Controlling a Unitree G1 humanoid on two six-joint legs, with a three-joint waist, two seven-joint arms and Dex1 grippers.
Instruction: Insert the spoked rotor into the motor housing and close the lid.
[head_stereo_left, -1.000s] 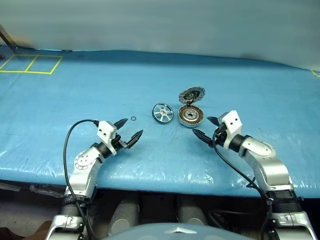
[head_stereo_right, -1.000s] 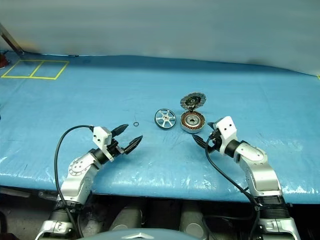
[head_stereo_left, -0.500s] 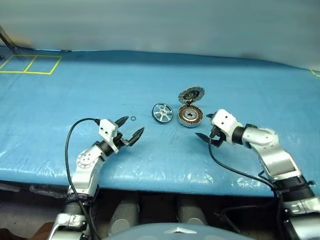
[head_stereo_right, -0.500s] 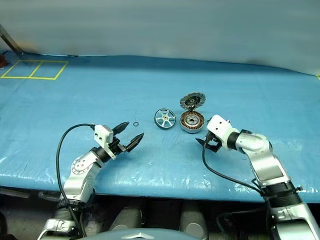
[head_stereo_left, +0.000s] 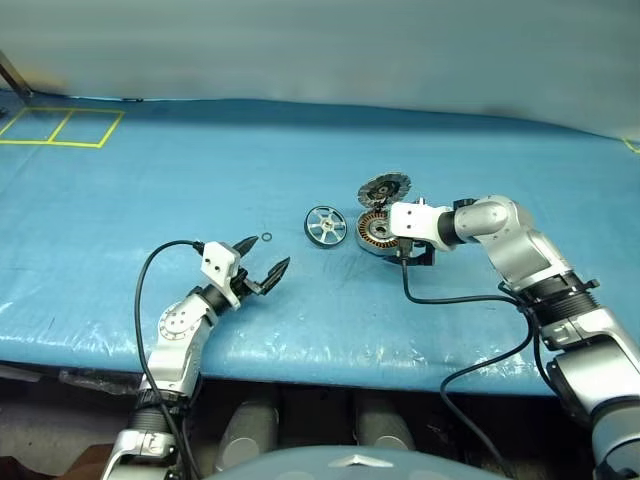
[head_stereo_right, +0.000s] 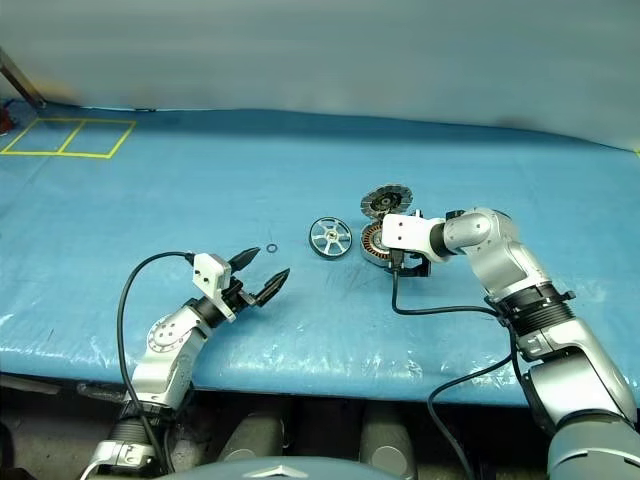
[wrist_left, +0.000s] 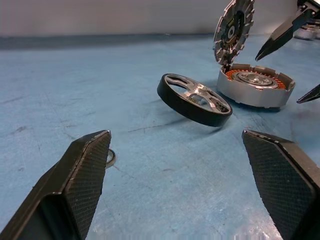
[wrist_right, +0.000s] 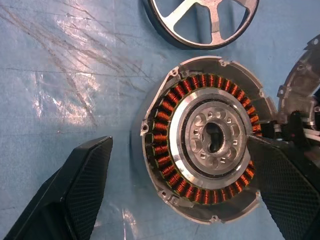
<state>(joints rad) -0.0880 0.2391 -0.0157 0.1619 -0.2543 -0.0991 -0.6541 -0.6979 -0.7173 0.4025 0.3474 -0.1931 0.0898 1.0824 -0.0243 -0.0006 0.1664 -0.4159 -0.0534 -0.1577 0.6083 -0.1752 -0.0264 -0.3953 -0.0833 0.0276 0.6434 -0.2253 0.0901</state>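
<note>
The spoked rotor (head_stereo_left: 324, 224), a small silver wheel with a dark rim, lies on the blue table cover just left of the motor housing (wrist_right: 205, 137). The housing's copper windings ring a silver hub. The ribbed lid (head_stereo_left: 384, 188) stands upright, hinged at the housing's far edge. My right gripper (wrist_right: 180, 142) hangs open over the housing, pointing down at it, one finger on each side and touching nothing. Nearer the front edge and to the left, my left gripper (head_stereo_left: 265, 255) stands open and empty, pointing level toward the rotor (wrist_left: 195, 99).
A small metal ring (head_stereo_left: 266, 237) lies on the cover between the left gripper and the rotor. Yellow tape squares (head_stereo_left: 60, 128) mark the far left corner. The table's front edge (head_stereo_left: 330, 360) runs just below both arms.
My right arm has swung in from the housing's right, and its wrist has rolled so the gripper points down over the housing. The left gripper has stayed put.
</note>
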